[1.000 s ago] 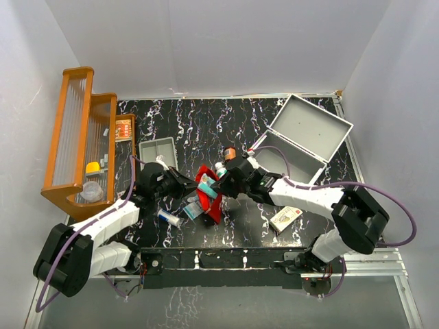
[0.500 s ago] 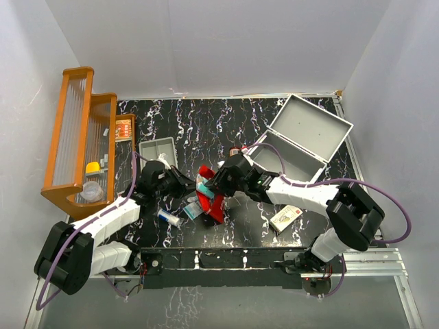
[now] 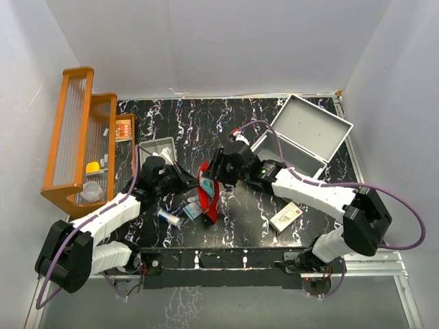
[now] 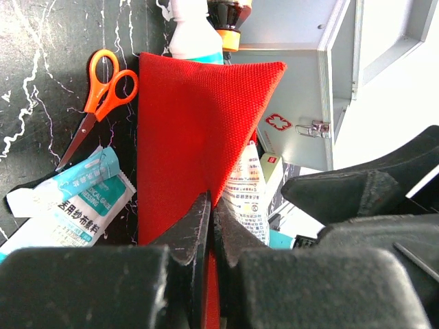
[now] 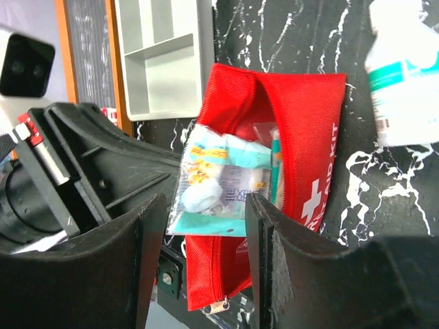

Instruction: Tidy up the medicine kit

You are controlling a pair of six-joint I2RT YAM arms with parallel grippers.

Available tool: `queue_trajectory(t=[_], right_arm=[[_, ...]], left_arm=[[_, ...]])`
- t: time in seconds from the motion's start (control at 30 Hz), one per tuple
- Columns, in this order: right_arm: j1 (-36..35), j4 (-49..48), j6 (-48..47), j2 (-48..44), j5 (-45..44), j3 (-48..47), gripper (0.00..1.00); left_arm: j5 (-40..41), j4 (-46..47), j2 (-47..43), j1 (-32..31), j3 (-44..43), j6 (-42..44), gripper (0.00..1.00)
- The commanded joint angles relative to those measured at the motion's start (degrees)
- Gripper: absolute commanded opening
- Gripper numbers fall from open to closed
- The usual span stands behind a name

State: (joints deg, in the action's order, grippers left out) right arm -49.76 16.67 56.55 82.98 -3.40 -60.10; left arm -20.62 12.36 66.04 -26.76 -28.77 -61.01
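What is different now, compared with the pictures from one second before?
The right gripper opened above the red pouch and let go of the clear packet, which now sits in its mouth. The left gripper stays shut on the pouch's edge; the medicine kit remains open.

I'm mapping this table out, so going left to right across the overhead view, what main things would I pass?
Orange wooden slatted rack → shallow grey divided tray → red fabric first-aid pouch → open light-grey metal case.

Robot lab booth: plain white walls (image 3: 226, 41) around a black tabletop (image 3: 206, 120)
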Motion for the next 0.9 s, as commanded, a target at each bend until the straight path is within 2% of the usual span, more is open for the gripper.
queue_trajectory(t=[0.0, 0.23, 0.5, 0.57, 0.73, 0.87], right_arm=[[0.0, 1.9, -9.9, 1.1, 4.0, -4.7, 0.48], [-0.1, 3.8, -13.4, 5.2, 8.0, -9.1, 0.51], [-0.5, 15.4, -14.5, 10.6, 4.6, -16.8, 0.46], [-0.7, 17.9, -14.5, 11.1, 3.4, -18.1, 0.39], [-0.9, 20.3, -14.4, 9.8, 0.8, -18.9, 0.14], [-0.9, 20.0, -14.0, 8.2, 1.3, -18.3, 0.05]], left_arm=[[-2.3, 0.0, 0.0, -0.1, -2.7, 2.6, 0.0], [-4.0, 1.7, 0.7, -0.1, -2.4, 2.4, 0.0], [-6.0, 4.0, 1.6, -0.2, -2.3, 1.9, 0.0], [-6.1, 4.5, 1.8, -0.1, -2.1, 1.7, 0.0], [-5.2, 5.0, 1.6, -0.1, -1.7, 1.3, 0.0], [-4.7, 5.3, 1.7, -0.1, -1.8, 1.3, 0.0]])
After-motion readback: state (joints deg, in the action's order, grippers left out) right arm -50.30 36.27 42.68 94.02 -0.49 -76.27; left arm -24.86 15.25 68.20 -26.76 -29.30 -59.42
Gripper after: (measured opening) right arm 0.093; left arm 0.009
